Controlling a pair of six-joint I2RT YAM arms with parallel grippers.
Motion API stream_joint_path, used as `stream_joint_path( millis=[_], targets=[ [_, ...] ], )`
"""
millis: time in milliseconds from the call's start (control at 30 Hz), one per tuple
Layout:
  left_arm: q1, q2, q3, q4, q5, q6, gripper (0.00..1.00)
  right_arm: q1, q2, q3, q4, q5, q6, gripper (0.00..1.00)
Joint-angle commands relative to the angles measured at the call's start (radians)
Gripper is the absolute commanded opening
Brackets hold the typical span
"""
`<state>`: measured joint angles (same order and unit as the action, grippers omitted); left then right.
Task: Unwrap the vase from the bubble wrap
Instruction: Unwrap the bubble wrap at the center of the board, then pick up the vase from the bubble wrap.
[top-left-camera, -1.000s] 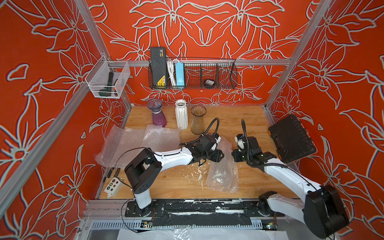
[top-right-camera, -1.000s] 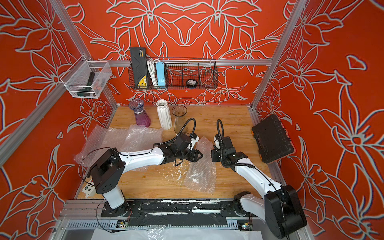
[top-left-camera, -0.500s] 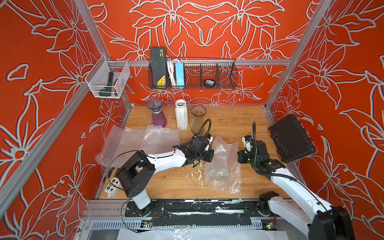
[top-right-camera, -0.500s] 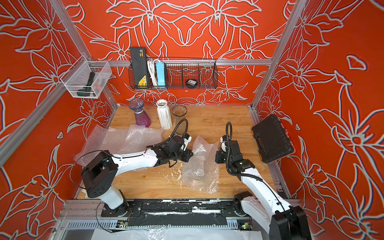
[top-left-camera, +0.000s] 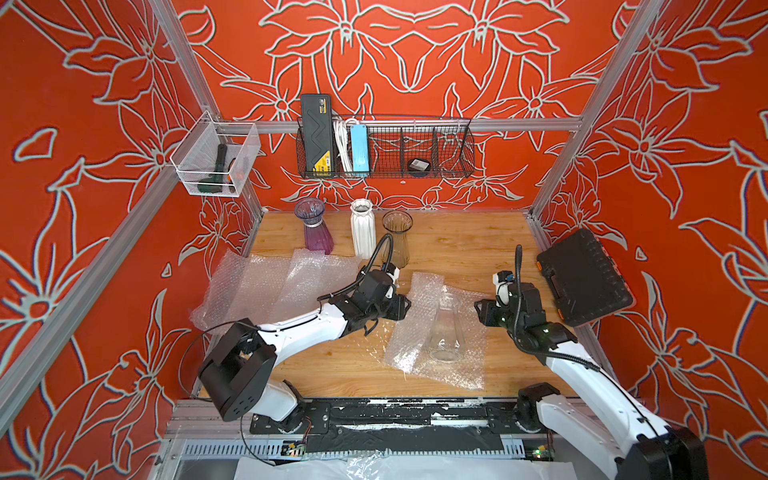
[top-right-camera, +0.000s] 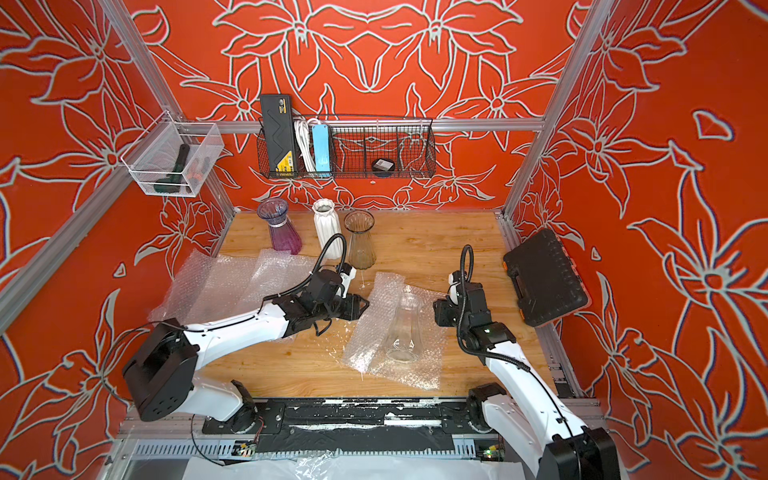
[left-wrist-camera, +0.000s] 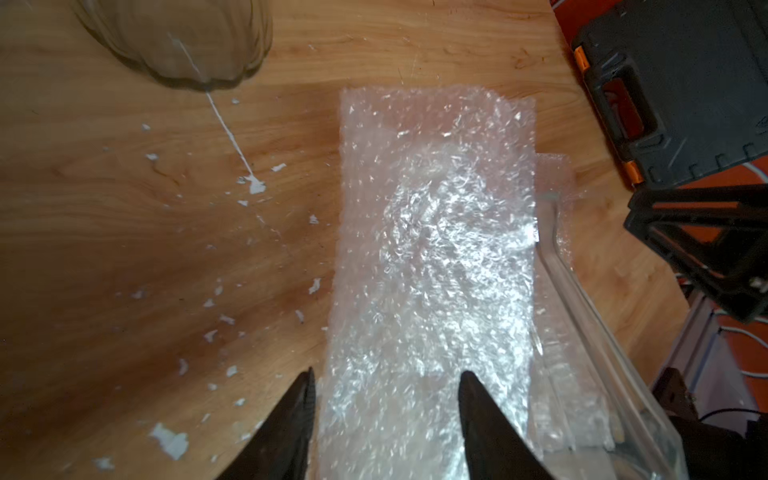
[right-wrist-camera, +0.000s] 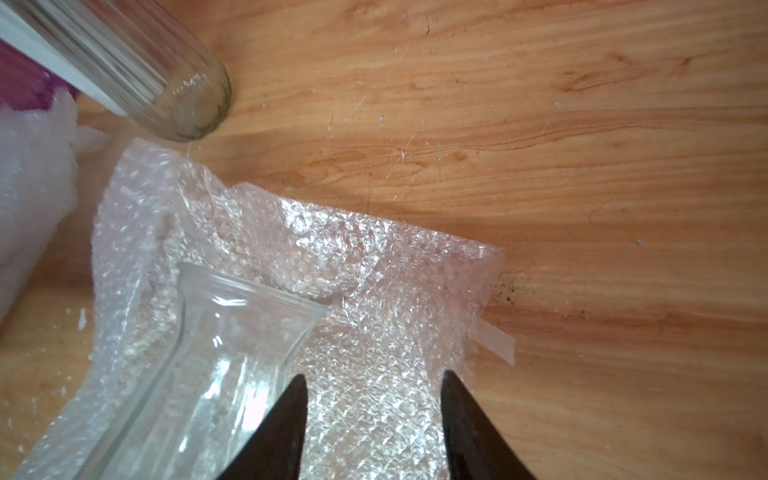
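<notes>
Since the vase (top-left-camera: 446, 328) lies bare on its side on the spread bubble wrap (top-left-camera: 409, 349) mid-counter (top-left-camera: 457, 249), unwrapping looks nearly done. The left tool (left-wrist-camera: 386, 374) and right tool (right-wrist-camera: 374, 374) flank it, jaws parted, empty. Next likely calls for lifting the vase off the sheet.

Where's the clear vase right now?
In a top view the clear vase lies on its side on the opened bubble wrap, front-centre of the table, between the left gripper and the right gripper.
</notes>
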<state>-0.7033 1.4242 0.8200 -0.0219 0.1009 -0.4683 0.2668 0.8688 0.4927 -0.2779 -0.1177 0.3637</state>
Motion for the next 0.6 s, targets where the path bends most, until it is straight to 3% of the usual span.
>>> stream_joint_path(
  millis=[0,67,133,233,467,567],
  targets=[
    [-0.012,-0.091,0.012,-0.082,-0.043,0.041,0.61,-0.005,-0.041,0.041,-0.057,0.012,-0.017,0.61],
    [-0.064,-0.144,0.029,-0.137,-0.062,0.06,0.76,-0.004,-0.06,0.054,-0.088,-0.017,-0.021,0.66],
    [-0.116,-0.189,0.032,-0.175,-0.067,0.057,0.83,-0.004,-0.076,0.06,-0.108,-0.061,-0.02,0.72],
    [-0.148,-0.253,0.002,-0.149,0.01,0.017,0.87,-0.001,-0.072,0.054,-0.104,-0.157,-0.004,0.98],
    [-0.173,-0.33,-0.115,-0.051,0.055,-0.009,0.87,0.027,0.069,0.071,-0.098,-0.307,-0.014,0.98],
    [-0.173,-0.408,-0.188,0.0,0.06,-0.023,0.87,0.055,0.108,0.088,-0.099,-0.317,-0.014,0.98]
  ],
)
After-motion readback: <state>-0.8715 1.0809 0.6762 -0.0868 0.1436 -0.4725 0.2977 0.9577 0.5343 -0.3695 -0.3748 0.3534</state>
